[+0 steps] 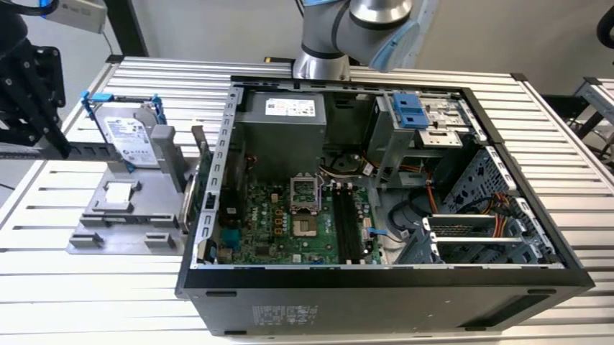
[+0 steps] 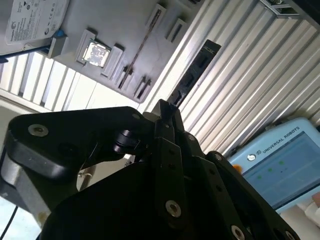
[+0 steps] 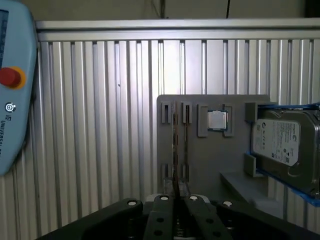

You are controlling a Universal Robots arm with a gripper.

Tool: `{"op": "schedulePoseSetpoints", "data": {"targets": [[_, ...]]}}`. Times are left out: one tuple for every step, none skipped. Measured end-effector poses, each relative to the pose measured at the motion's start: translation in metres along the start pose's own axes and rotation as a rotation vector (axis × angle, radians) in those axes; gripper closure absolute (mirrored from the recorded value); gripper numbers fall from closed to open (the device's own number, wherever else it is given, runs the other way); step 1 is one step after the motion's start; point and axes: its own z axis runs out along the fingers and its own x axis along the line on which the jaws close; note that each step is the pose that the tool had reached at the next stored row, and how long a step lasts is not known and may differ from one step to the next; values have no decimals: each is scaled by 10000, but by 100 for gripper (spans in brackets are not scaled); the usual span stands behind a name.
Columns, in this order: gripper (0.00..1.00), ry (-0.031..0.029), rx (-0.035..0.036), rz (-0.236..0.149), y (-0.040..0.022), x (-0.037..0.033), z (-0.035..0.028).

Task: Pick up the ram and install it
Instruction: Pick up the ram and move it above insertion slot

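Exterior view: an open computer case [image 1: 384,295] was seen lying on a slatted table [image 1: 96,287], with a motherboard [image 1: 278,223] and a power supply [image 1: 287,122] inside. At the exterior view's left of it, a grey holder [image 1: 125,223] was loaded with a hard drive [image 1: 128,135] in a blue frame. In the second wrist view, the gripper [image 2: 167,107] was found clamped on the ram [image 2: 192,75], which was held out over the table slats beside the holder. In the first wrist view, a small square chip [image 3: 216,120] was seated in the holder, and a control tablet [image 3: 15,115] was seen nearby.
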Motion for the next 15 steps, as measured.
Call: {"op": "schedulePoseSetpoints", "data": {"targets": [[100, 0, 0, 0, 0, 0, -15], [100, -1, 1, 0, 0, 0, -16], [100, -2, 3, 0, 0, 0, -16], [100, -3, 3, 0, 0, 0, -17], [100, -1, 2, 0, 0, 0, -19], [100, -1, 1, 0, 0, 0, -21], [100, 0, 1, 0, 0, 0, -22], [100, -1, 1, 0, 0, 0, -22], [100, 0, 1, -1, -1, 0, -23], [100, 1, -1, -2, -7, 0, -24], [100, 1, -1, -1, -18, -1, -24], [100, 0, 0, 0, -33, -1, -23], [100, 0, 1, -1, -51, -2, -23], [100, 0, 0, 0, -68, -2, -23], [100, 0, 0, 0, -87, -3, -22]]}}
